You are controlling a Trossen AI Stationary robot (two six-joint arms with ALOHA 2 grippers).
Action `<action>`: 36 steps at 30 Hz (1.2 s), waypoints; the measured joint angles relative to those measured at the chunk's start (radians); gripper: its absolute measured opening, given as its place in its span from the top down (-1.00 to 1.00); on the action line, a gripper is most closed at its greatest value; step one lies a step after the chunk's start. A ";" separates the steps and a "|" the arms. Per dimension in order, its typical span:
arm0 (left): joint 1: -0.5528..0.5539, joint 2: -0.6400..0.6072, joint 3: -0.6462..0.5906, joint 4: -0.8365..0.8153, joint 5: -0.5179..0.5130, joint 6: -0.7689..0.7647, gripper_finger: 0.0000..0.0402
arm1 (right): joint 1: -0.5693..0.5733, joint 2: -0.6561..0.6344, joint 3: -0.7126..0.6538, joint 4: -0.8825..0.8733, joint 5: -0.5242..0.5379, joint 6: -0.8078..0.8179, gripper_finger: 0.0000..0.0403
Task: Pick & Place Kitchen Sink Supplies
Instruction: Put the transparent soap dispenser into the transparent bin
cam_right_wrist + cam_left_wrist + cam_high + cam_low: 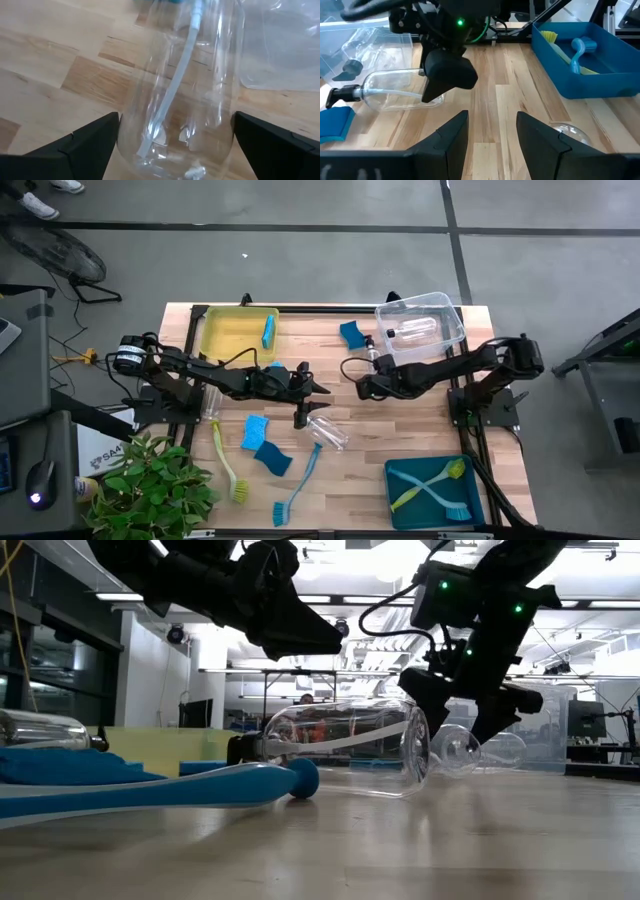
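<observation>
My right gripper is low over the table's middle, its fingers on a clear plastic bottle. The bottle lies on its side on the wood, its black top toward a blue sponge. My left gripper is open and empty, hovering just left of it. A second clear bottle lies on its side below the left gripper. A third bottle lies by the left arm. Two blue sponges, a yellow-green brush and a blue brush lie flat at the near left. My right gripper has one finger on each side of the bottle's body near its base end. The fingers come from above, slanting down, and lie across the bottle. The bottle fills the whole gap between them and lies on the table.
A yellow bin holding a sponge stands far left. A clear bin holding a bottle stands far right. A teal bin with two brushes stands near right. A green plant stands at the near left corner. Bare wood lies between the grippers and the teal bin.
</observation>
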 joint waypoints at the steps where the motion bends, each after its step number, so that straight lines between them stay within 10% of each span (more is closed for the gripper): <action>1: 0.000 0.000 0.000 -0.001 0.002 -0.001 0.19 | 0.000 0.006 0.000 0.005 0.001 -0.003 -0.88; 36: 0.000 0.000 0.000 -0.001 0.011 -0.006 0.19 | 0.023 0.019 -0.003 0.012 0.004 -0.055 -0.69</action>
